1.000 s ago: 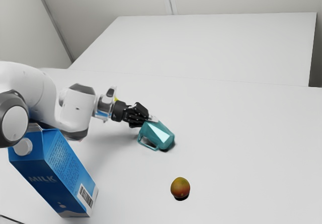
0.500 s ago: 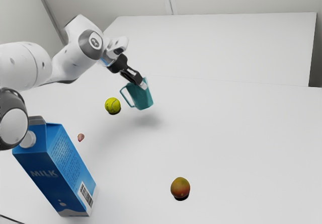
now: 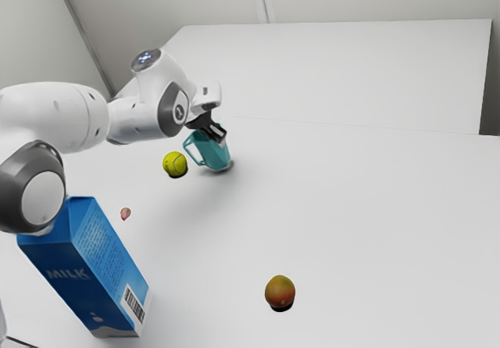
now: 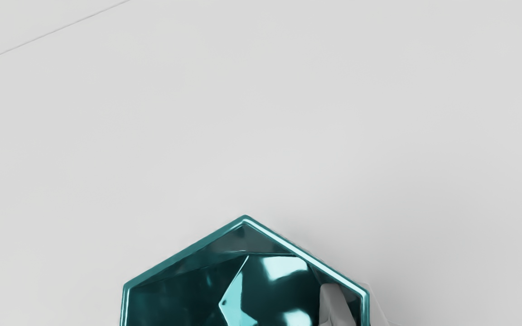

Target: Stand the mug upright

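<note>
Teal mug [image 3: 218,157], rim [image 4: 244,219] clamped in end effector [image 3: 219,135], gap between handle [image 3: 193,156] and yellow ball [image 3: 174,164]

On your white table [image 3: 375,207], exterior view, the fruit [image 3: 280,292] has milk box [image 3: 90,274] at nine o'clock, pink bit [image 3: 126,213] at ten, ball [image 3: 175,164] at eleven.

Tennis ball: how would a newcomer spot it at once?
Start at the blue MILK carton toward the exterior view's left, then go up to the teal mug. On the mug's handle side sits the tennis ball, bright yellow, unlike the orange-green fruit.
</note>
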{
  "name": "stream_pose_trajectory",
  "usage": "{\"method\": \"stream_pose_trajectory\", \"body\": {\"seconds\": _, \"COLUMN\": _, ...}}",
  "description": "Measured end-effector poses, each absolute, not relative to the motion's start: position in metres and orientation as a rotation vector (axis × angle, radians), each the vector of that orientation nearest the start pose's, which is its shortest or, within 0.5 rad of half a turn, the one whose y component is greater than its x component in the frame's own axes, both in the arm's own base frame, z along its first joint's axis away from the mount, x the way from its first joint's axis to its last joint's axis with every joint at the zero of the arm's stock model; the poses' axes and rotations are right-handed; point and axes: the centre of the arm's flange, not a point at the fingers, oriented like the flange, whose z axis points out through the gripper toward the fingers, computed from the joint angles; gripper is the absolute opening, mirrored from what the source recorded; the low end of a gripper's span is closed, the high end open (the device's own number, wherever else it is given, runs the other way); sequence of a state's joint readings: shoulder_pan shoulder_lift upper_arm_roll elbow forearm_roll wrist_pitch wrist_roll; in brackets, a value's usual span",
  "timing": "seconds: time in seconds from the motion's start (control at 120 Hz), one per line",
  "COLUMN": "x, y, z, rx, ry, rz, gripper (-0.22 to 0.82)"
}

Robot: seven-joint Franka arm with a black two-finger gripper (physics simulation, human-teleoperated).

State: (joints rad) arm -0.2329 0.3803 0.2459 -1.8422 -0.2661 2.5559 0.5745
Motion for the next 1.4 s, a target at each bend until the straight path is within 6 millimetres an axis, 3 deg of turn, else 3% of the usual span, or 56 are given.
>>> {"method": "stream_pose_trajectory", "body": {"seconds": 0.2, "x": 0.651, "y": -0.002, "z": 0.36, "rx": -3.062, "ry": 0.49, "rz": -0.562, "gripper": -0.18}}
{"method": "stream_pose_trajectory", "body": {"seconds": 0.408, "x": 0.619, "y": -0.001, "z": 0.383, "rx": -3.107, "ry": 0.385, "rz": -0.594, "gripper": -0.18}}
{"method": "stream_pose_trajectory", "body": {"seconds": 0.733, "x": 0.593, "y": -0.004, "z": 0.352, "rx": -3.165, "ry": 0.261, "rz": -0.488, "gripper": -0.18}}
{"method": "stream_pose_trajectory", "body": {"seconds": 0.925, "x": 0.593, "y": -0.004, "z": 0.353, "rx": -3.172, "ry": 0.221, "rz": -0.488, "gripper": 0.23}}
{"method": "stream_pose_trajectory", "body": {"seconds": 1.075, "x": 0.594, "y": -0.004, "z": 0.358, "rx": -3.174, "ry": 0.199, "rz": -0.501, "gripper": 0.41}}
{"method": "stream_pose_trajectory", "body": {"seconds": 1.167, "x": 0.594, "y": -0.003, "z": 0.375, "rx": -3.172, "ry": 0.191, "rz": -0.543, "gripper": 0.47}}
{"method": "stream_pose_trajectory", "body": {"seconds": 1.267, "x": 0.598, "y": 0.001, "z": 0.418, "rx": -3.174, "ry": 0.19, "rz": -0.6, "gripper": 0.52}}
{"method": "stream_pose_trajectory", "body": {"seconds": 1.333, "x": 0.61, "y": 0.006, "z": 0.465, "rx": -3.167, "ry": 0.207, "rz": -0.626, "gripper": 0.54}}
{"method": "stream_pose_trajectory", "body": {"seconds": 1.4, "x": 0.623, "y": 0.006, "z": 0.541, "rx": -3.156, "ry": 0.244, "rz": -0.648, "gripper": 0.55}}
